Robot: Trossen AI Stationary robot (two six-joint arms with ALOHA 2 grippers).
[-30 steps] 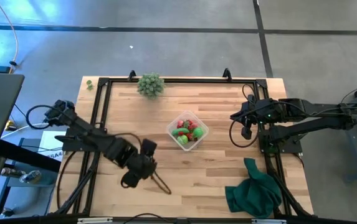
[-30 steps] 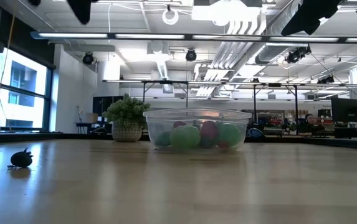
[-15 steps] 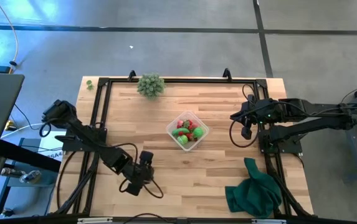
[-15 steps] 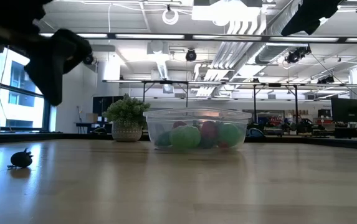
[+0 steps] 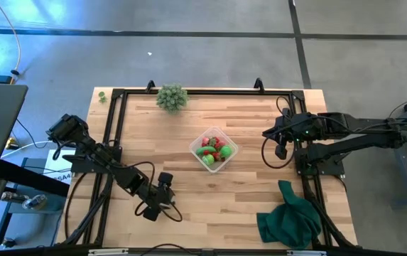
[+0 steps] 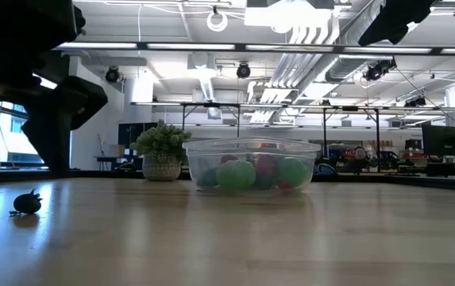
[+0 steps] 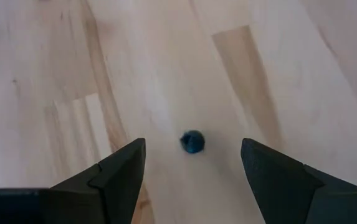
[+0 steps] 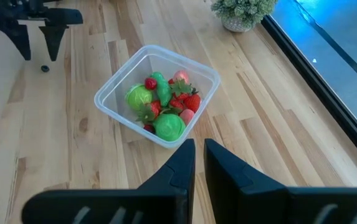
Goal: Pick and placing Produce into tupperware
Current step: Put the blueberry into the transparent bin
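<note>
The clear tupperware (image 5: 214, 149) (image 8: 156, 93) stands mid-table on its base, with red and green produce inside. One small dark round piece of produce (image 7: 192, 142) (image 6: 27, 203) lies alone on the wood at the near left. My left gripper (image 7: 194, 180) (image 8: 38, 46) hangs open just above it. One finger stands to each side of the piece and neither touches it. My right gripper (image 8: 199, 155) (image 5: 268, 133) is shut and holds nothing, raised at the table's right side and looking toward the tupperware.
A pale green bushy clump in a pot (image 5: 171, 97) stands at the far edge. A dark green cloth (image 5: 292, 217) lies bunched at the near right corner. Black frame rails (image 5: 111, 135) run along the table's sides. Bare wood lies between the dark piece and the tupperware.
My left gripper has come down from high above the table to just over the dark piece. It has also moved a little toward the near edge and tipped its fingers further downward. It has stayed open. The dark piece has not moved.
</note>
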